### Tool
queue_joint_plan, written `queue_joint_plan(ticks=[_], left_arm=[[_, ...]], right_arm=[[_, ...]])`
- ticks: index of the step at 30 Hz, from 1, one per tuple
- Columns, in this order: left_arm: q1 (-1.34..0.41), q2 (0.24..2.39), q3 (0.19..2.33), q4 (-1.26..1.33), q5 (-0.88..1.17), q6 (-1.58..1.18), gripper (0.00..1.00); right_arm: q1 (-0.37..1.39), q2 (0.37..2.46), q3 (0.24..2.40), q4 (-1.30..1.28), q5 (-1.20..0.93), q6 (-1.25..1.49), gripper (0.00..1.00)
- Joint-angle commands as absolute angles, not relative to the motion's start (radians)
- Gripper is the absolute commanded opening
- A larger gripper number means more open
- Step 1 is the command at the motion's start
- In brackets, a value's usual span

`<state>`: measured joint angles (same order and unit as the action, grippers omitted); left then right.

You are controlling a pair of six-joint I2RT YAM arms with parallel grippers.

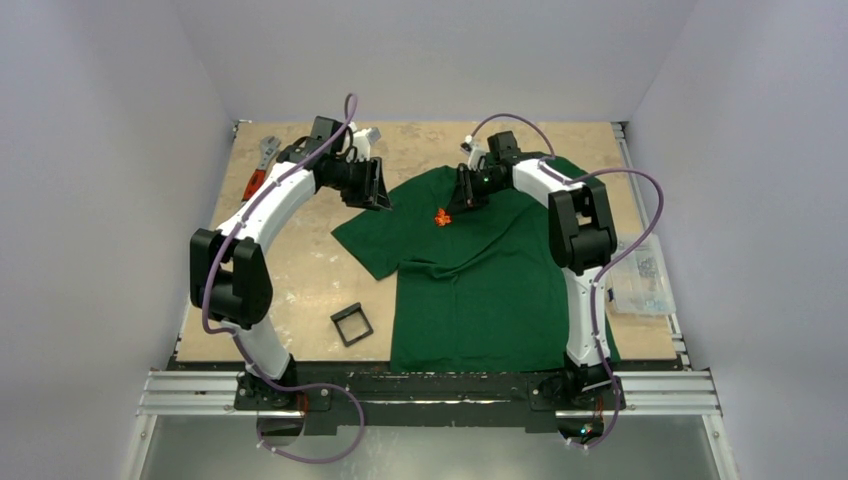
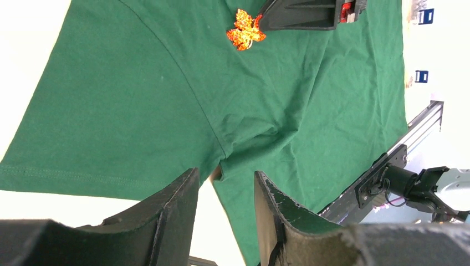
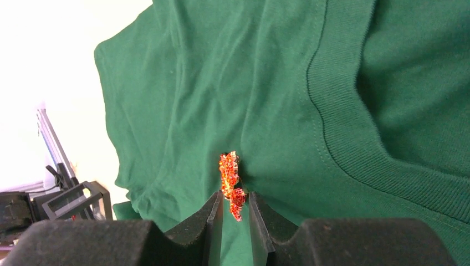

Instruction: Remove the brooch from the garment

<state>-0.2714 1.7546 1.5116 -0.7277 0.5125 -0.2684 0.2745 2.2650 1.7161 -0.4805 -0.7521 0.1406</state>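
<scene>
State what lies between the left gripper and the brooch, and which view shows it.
Just the garment's creased green cloth, crossed by a sleeve seam, lies between the left gripper and the brooch. The left wrist view shows it.

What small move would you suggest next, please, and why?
Probably lower the left gripper to pin the shirt beside the brooch. The right gripper has its fingertips either side of the brooch, and the cloth puckers toward it, while the left gripper hangs open above the cloth, holding nothing.
</scene>
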Motion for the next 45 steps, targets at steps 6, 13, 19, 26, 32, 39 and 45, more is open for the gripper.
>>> queue_joint_plan(ticks=[6, 13, 19, 26, 32, 39, 45], left_arm=[[-0.276, 1.773, 1.563, -0.722, 0.525, -0.250, 0.40], [-0.284, 1.776, 1.561, -0.695, 0.517, -0.234, 0.40], [-0.368, 1.790, 1.560, -0.622, 0.439, -0.186, 0.40], [-0.472, 1.886, 1.606, -0.531, 0.413, -0.228, 0.36], [-0.491, 1.939, 1.564, -0.403, 0.458, -0.309, 0.36], [-0.464, 2.011, 1.566, -0.390, 0.542, -0.368, 0.34], [-0.382, 2.035, 1.537, -0.393, 0.554, -0.422, 0.34]], right_arm=[[0.277, 2.259, 1.749, -0.469, -0.807, 0.160, 0.09], [0.231, 2.177, 1.683, -0.473, -0.809, 0.174, 0.00], [0.196, 2.072, 1.567, -0.441, -0.827, 0.204, 0.00], [0.191, 1.965, 1.431, -0.369, -0.678, 0.266, 0.00], [0.216, 1.974, 1.421, -0.312, -0.545, 0.336, 0.00], [0.285, 2.022, 1.508, -0.344, -0.510, 0.345, 0.00], [0.310, 2.017, 1.491, -0.331, -0.528, 0.353, 0.04]])
